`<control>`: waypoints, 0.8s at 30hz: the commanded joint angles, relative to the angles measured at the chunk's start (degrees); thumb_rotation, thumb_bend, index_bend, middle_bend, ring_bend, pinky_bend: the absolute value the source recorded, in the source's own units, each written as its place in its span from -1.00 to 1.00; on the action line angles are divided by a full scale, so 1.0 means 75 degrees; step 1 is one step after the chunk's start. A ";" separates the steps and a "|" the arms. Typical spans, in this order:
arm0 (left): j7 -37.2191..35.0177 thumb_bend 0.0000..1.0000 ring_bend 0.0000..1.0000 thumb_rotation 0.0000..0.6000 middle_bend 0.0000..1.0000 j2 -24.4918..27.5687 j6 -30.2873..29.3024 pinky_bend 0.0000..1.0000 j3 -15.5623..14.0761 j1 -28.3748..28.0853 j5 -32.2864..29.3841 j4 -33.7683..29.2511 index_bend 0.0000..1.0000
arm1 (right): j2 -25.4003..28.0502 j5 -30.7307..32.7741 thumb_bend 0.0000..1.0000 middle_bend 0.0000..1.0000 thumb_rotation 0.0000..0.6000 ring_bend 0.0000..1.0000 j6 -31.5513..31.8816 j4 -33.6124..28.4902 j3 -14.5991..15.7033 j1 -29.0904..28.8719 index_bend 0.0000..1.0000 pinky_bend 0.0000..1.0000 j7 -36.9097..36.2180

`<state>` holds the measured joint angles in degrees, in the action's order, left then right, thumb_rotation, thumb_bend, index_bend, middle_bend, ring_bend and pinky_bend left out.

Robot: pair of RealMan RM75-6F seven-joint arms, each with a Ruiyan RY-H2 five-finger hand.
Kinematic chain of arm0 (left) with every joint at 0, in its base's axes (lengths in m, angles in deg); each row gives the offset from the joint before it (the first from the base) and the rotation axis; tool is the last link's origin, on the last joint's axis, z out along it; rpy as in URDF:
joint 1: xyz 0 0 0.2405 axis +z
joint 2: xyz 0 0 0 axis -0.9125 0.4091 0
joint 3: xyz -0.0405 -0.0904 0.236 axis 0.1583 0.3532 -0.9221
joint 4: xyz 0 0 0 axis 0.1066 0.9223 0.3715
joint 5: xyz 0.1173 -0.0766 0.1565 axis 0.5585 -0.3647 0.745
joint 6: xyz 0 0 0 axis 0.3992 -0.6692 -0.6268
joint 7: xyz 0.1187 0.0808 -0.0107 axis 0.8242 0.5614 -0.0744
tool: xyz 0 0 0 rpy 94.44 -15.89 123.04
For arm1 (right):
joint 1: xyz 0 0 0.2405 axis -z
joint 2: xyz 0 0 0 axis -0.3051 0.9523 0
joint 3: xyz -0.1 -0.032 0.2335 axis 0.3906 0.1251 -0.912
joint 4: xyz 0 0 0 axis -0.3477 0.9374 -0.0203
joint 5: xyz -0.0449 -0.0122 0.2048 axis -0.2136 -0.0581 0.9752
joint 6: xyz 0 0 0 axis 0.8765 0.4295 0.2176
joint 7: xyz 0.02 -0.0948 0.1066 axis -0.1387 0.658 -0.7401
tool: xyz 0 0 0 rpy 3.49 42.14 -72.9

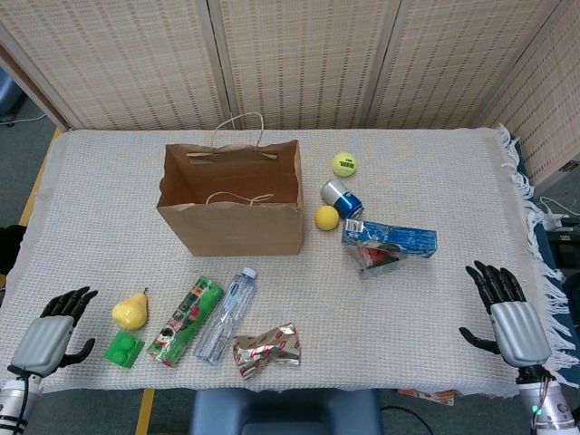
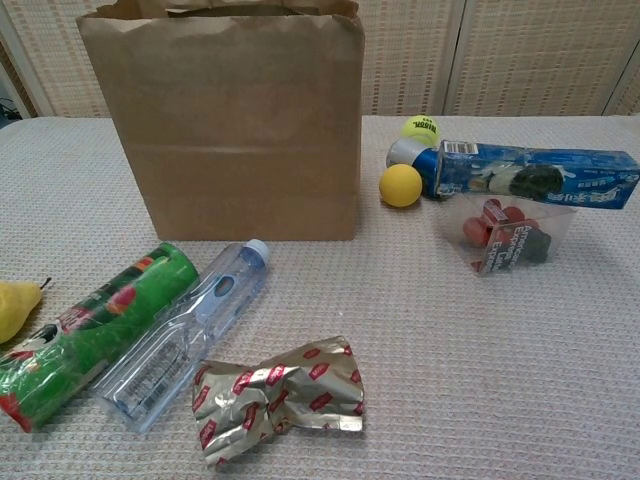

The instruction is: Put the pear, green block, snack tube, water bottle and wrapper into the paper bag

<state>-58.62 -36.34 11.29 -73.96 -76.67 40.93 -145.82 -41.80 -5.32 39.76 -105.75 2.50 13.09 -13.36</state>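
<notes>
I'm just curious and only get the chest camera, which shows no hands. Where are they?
Observer: The left hand hovers over the table near its front-left corner, beside the pear, holding nothing.
Visitor: And the other one?
Observer: The right hand is by the front-right edge, fingers spread, also empty.
Visitor: Is there a green block anywhere?
Observer: Yes, the green block lies just in front of the pear.
</notes>
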 commanded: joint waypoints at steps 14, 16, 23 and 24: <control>0.1605 -0.29 -1.00 1.00 -1.00 -0.0728 0.1395 -0.83 0.0475 -0.1394 -0.2560 -0.0109 -0.92 | 0.0051 0.0045 -0.88 -1.00 1.00 -1.00 -0.0169 -0.0087 0.0041 -0.0067 -1.00 -1.00 -0.0027; 0.1717 -0.29 -1.00 1.00 -1.00 -0.0789 0.1401 -0.83 0.0432 -0.1445 -0.2730 -0.0093 -0.94 | 0.0069 0.0059 -0.88 -1.00 1.00 -1.00 -0.0184 -0.0105 0.0044 -0.0069 -1.00 -1.00 -0.0045; 0.1735 -0.30 -1.00 1.00 -1.00 -0.1005 0.1459 -0.83 0.0341 -0.1563 -0.3079 -0.0102 -0.95 | 0.0105 0.0091 -0.88 -1.00 1.00 -1.00 -0.0239 -0.0160 0.0056 -0.0084 -1.00 -1.00 -0.0048; 0.1787 -0.30 -1.00 1.00 -1.00 -0.1039 0.1440 -0.83 0.0326 -0.1589 -0.3066 -0.0078 -0.95 | 0.0107 0.0097 -0.88 -1.00 1.00 -1.00 -0.0244 -0.0166 0.0057 -0.0085 -1.00 -1.00 -0.0043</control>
<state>-45.53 -43.86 22.14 -71.34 -88.36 17.92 -146.50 -41.01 -4.59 37.92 -107.00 2.92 12.46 -13.67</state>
